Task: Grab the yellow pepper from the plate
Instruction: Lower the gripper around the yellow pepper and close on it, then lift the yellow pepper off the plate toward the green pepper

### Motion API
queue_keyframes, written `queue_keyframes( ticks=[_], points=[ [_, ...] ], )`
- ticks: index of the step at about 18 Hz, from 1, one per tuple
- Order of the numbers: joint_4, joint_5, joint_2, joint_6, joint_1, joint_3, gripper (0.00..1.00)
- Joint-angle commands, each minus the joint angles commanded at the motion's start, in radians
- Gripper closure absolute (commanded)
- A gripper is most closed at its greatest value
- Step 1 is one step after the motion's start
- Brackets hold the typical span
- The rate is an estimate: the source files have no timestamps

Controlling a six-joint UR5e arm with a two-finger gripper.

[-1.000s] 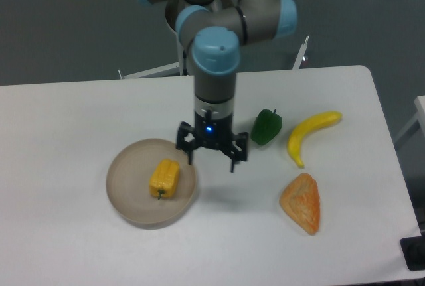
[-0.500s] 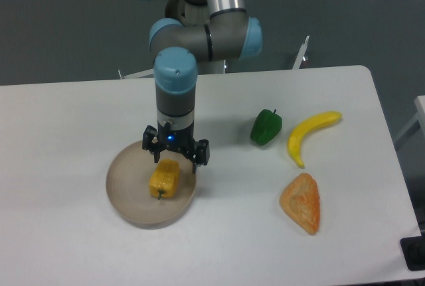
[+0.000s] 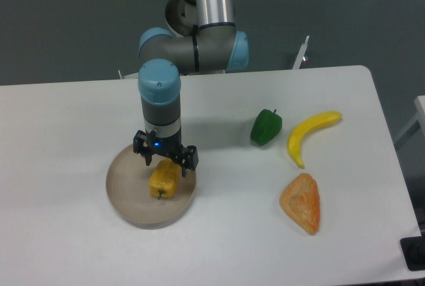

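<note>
The yellow pepper (image 3: 163,180) lies on its side in the middle of the round beige plate (image 3: 123,193), its small green stem toward the front. My gripper (image 3: 165,165) hangs straight down over the pepper's far end, open, with one finger on each side of it. The fingertips do not seem to touch the pepper; I cannot tell how high they are relative to its top. The wrist hides the back part of the plate.
A green pepper (image 3: 266,127) and a yellow banana (image 3: 293,144) lie on the white table to the right. An orange triangular pastry-like item (image 3: 302,202) sits in front of them. The table's right edge is near the banana.
The gripper has travelled left from beside the plate to above the pepper and has come lower, still open. The pepper and the other items have not moved.
</note>
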Motion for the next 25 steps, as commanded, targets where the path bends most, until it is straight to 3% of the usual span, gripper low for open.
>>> queue_keyframes(
  ticks=[7, 8, 9, 10, 20, 25],
  points=[
    [0.002, 0.006, -0.020, 0.002, -0.002, 0.011, 0.00],
    [0.000, 0.018, -0.020, 0.003, -0.003, 0.014, 0.14],
    [-0.002, 0.021, -0.020, 0.003, -0.003, 0.017, 0.37],
    [0.000, 0.021, -0.020, 0.008, -0.003, 0.012, 0.45],
    [0.002, 0.023, -0.020, 0.014, -0.009, 0.029, 0.52],
    [-0.006, 0.026, -0.002, 0.066, 0.000, 0.112, 0.54]
  ],
)
